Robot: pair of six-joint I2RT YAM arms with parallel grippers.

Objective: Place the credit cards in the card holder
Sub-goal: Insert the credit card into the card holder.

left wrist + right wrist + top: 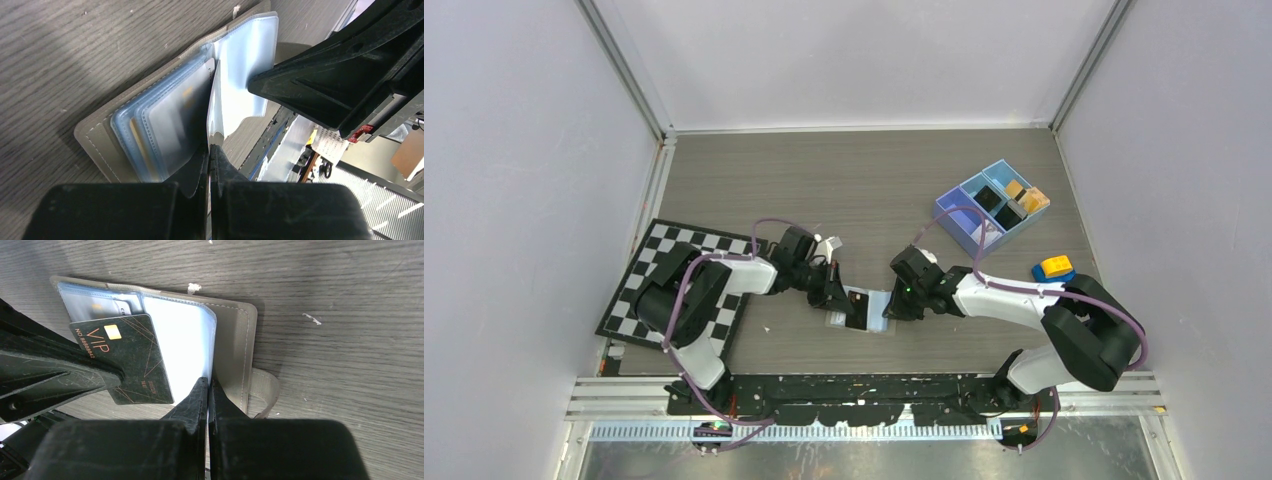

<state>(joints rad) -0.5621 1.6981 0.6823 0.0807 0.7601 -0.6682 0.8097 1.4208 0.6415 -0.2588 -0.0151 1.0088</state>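
**Card holder and card at insertion.** The card holder [232, 350] lies open on the table [824, 180], midway between the two arms, with its snap tab [264, 390] sticking out on the right arm's side. A black card [127, 360] sits slanted across the open pages. Whether its leading edge has entered a pocket cannot be told.

- **Grip.** The left gripper [210, 147] is closed, pinching the black card by one edge. The right gripper [207, 382] is closed on the edge of a pale pocket leaf [182, 340], holding it raised.
- **Risk 1.** The card is skewed against the pocket mouth. A push along this line would probably jam a corner on the stitched rim, or slide the card over the leaf rather than into it.
- **Risk 2.** The holder is restrained only through the pinched leaf. Pushing force could drag it across the table, or pull the thin leaf out of the closed jaws.
- **Risk 3.** The two grippers work very close together and could collide.

More cards [1022, 198] wait in the blue tray [964, 225], well apart.
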